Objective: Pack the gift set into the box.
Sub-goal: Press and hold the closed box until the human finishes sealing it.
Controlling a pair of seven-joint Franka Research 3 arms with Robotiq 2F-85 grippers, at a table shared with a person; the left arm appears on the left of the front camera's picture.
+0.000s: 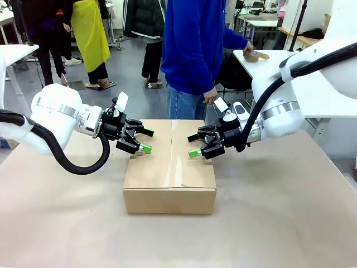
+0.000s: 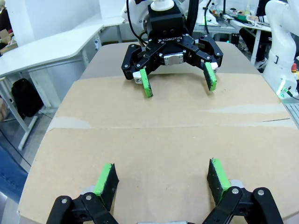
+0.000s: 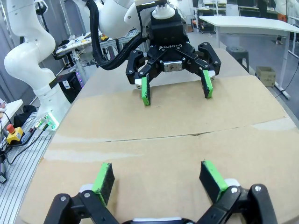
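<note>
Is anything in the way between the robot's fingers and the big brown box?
Nothing visible is. The left gripper and the right gripper are both open right over the closed top of the box, one from each side, with only bare cardboard beneath them.

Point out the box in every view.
Front: box sits mid-picture on the table, closed.
Left wrist: its top spans the middle and bottom.
Right wrist: its top spans the middle and bottom.
Shared landmark: the seam across its top.
</note>
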